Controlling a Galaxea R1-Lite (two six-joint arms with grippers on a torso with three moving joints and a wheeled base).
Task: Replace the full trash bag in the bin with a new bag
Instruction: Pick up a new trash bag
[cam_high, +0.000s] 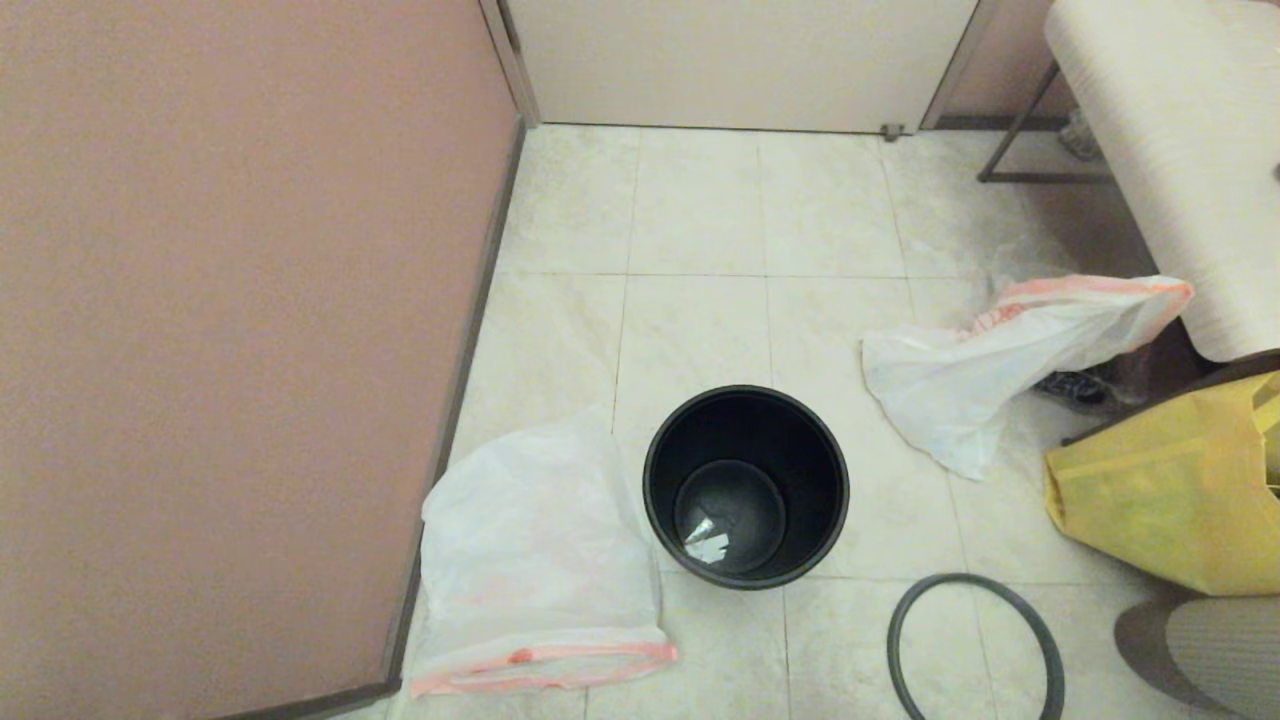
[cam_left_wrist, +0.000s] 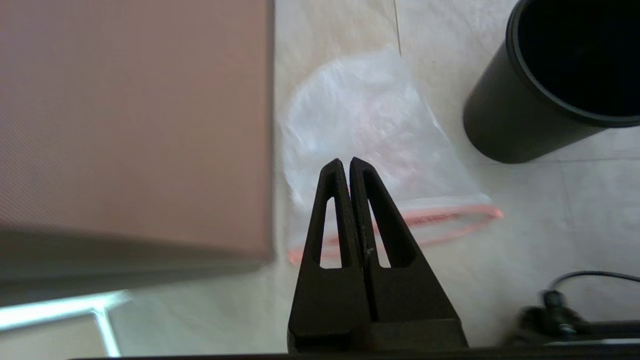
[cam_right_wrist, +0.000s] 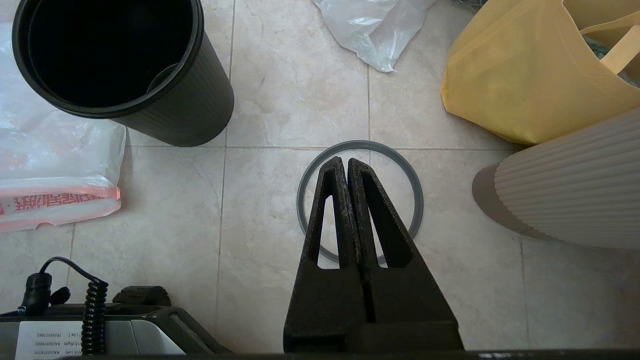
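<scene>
The bin (cam_high: 810, 470) stands bagless mid-floor, a small pale scrap at its bottom; its grey rim ring (cam_high: 965, 578) lies loose on the tiles to its right. The new bag (cam_high: 535, 540) lies flat by the pink wall, left of the bin, mouth band toward me. The full trash bag (cam_high: 990, 365) lies puffed at the right; no cans show through it. My left gripper (cam_left_wrist: 345, 161) hangs shut and empty over the new bag (cam_left_wrist: 370, 130), beside the bin (cam_left_wrist: 510, 125). My right gripper (cam_right_wrist: 342, 160) hangs shut and empty over the ring (cam_right_wrist: 360, 144).
A pink partition wall (cam_high: 230, 350) fills the left. A yellow fabric bag (cam_high: 1160, 500) and a pale ribbed object (cam_right_wrist: 575, 190) crowd the right, a white-topped table behind them. A clear crinkly bag (cam_high: 1085, 385) with dark things lies under the full bag.
</scene>
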